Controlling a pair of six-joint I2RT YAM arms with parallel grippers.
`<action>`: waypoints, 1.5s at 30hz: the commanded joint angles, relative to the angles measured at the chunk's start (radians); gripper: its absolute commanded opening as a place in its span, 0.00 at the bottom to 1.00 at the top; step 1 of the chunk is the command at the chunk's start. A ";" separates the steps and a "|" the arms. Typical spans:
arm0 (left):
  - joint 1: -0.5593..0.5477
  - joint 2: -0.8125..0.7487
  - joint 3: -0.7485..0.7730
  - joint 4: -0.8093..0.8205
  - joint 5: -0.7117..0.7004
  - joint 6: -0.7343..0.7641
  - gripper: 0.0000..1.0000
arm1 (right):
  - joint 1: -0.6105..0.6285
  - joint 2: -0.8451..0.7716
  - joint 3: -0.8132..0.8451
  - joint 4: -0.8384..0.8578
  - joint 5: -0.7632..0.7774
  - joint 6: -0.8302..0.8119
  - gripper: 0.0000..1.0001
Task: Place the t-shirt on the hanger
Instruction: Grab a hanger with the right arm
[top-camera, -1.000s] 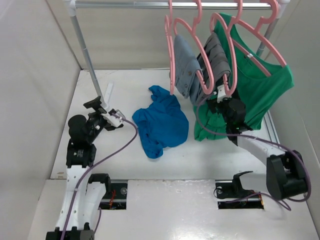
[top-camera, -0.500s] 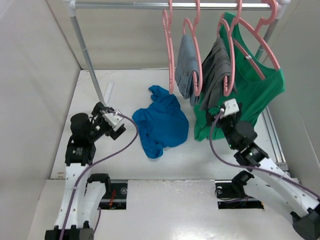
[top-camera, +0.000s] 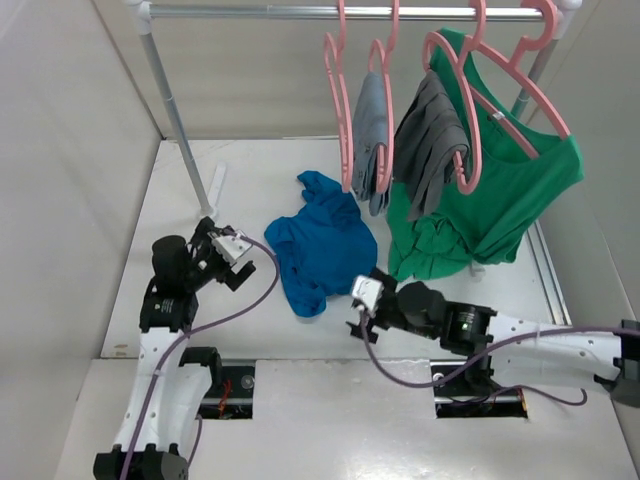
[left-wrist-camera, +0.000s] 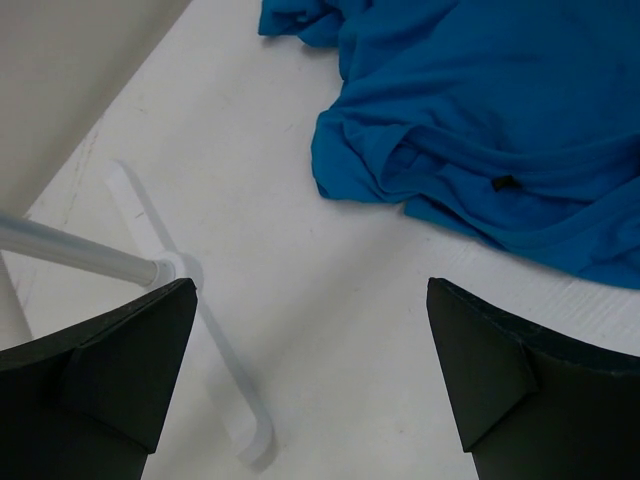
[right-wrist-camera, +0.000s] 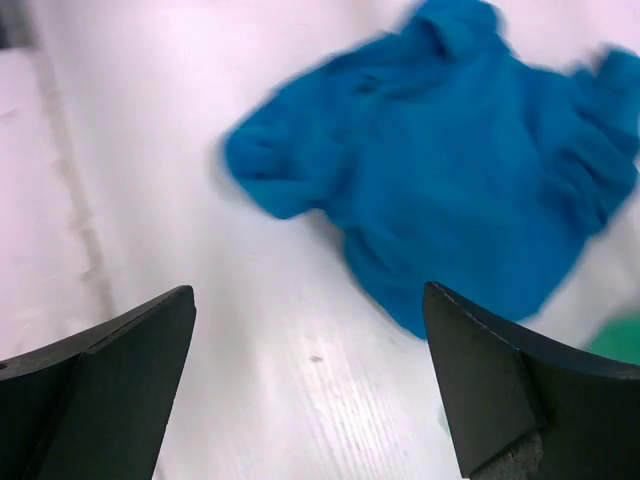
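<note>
Currently the blue t-shirt (top-camera: 322, 243) lies crumpled mid-counter (top-camera: 250, 170). At its left, the left arm stands folded, the left gripper (top-camera: 238, 262) tilted down toward it, fingers spread and empty. Stretched low across the front, the right gripper (top-camera: 358, 305) sits just beside the shirt's near edge, fingers likewise spread. A bare pink hanger (top-camera: 343, 130) hangs on the rail (top-camera: 250, 10).
</note>
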 joint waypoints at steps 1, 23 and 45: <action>-0.003 -0.060 -0.014 0.058 -0.046 -0.026 1.00 | 0.105 0.070 0.152 -0.046 -0.020 -0.130 1.00; -0.003 -0.086 -0.050 0.005 0.039 0.040 1.00 | 0.198 0.547 1.689 -0.893 0.099 -0.227 1.00; -0.003 0.152 0.042 0.092 0.005 -0.130 1.00 | -0.240 0.855 2.085 -0.723 0.126 0.155 1.00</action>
